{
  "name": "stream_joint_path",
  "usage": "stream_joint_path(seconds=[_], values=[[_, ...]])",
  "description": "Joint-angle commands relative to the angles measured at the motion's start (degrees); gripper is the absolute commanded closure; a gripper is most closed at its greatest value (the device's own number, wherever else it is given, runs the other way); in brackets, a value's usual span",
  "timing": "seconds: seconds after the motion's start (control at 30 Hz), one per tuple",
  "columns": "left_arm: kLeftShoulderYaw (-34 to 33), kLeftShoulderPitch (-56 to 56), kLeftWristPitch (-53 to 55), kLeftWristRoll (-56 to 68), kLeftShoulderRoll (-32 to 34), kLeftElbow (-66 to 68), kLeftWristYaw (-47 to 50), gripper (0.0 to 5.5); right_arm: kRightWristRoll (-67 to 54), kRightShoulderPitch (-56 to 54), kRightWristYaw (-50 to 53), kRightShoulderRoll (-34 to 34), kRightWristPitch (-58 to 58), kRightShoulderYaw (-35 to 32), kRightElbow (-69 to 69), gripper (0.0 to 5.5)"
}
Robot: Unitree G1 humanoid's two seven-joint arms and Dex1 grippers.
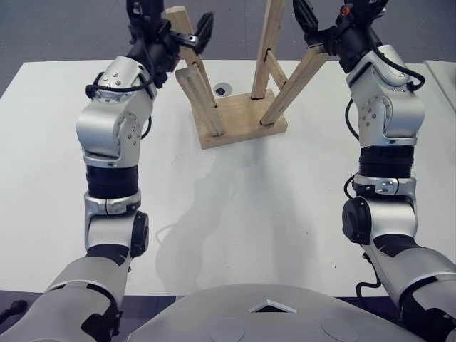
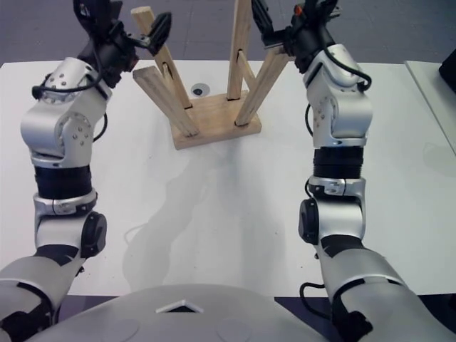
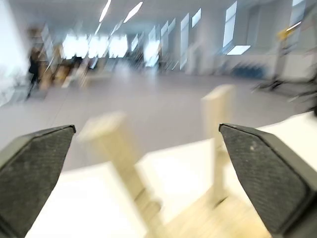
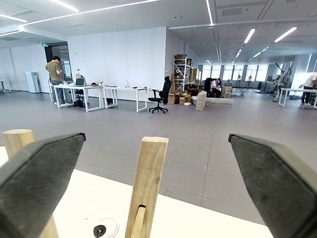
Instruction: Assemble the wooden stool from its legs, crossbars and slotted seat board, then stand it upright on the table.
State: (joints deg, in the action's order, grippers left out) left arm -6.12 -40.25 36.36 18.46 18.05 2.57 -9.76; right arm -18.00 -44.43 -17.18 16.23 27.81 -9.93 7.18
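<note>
Both grippers stand open, gripping nothing: the left gripper [image 3: 147, 129] straddles the left legs [image 1: 201, 103], and the right gripper [image 4: 156, 136] is up at a right leg [image 1: 288, 89]. The stool lies inverted on the far half of the table [image 1: 249, 214], seat board [image 1: 239, 122] flat and legs pointing up. The step in hand is judged to be righting it, so each side should close squarely on a leg and both should turn together, lest the slotted joints pull loose.

My left arm [image 1: 114, 121] raised, upper left | left gripper [image 3: 147, 128] agape | right arm [image 1: 385, 107] upper right | right gripper [image 4: 156, 135] agape
</note>
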Motion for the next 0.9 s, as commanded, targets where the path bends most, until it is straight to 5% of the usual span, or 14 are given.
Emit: stream_joint_path(seconds=[0.03,0.2,0.4,0.7,0.9], values=[[-4.8,-7.3,-2.6,4.2,0.2,-3.0,-2.0,0.10,-3.0,2.0,2.9,0.8,7.2,-3.5,-5.2,0.12],[-10.0,-5.8,-6.2,8.4,4.6,-0.7,-9.5,0.10,-6.9,1.7,2.0,5.8,10.9,-8.9,-9.4,0.12],[-12.3,10.1,-10.7,14.2,12.2,3.3,-34.8,0.10,-8.6,9.8,-9.8,15.4,13.1,-8.4,-7.2,0.12],[-3.1,15.3,-18.7,10.1,12.8,14.1,-54.1,0.10,-4.5,17.0,-15.1,16.6,8.5,-2.8,-1.3,0.12],[3.5,10.5,-24.6,4.8,8.3,25.4,-56.7,0.98,-4.4,20.7,-15.1,14.2,8.9,0.9,-5.2,0.10]])
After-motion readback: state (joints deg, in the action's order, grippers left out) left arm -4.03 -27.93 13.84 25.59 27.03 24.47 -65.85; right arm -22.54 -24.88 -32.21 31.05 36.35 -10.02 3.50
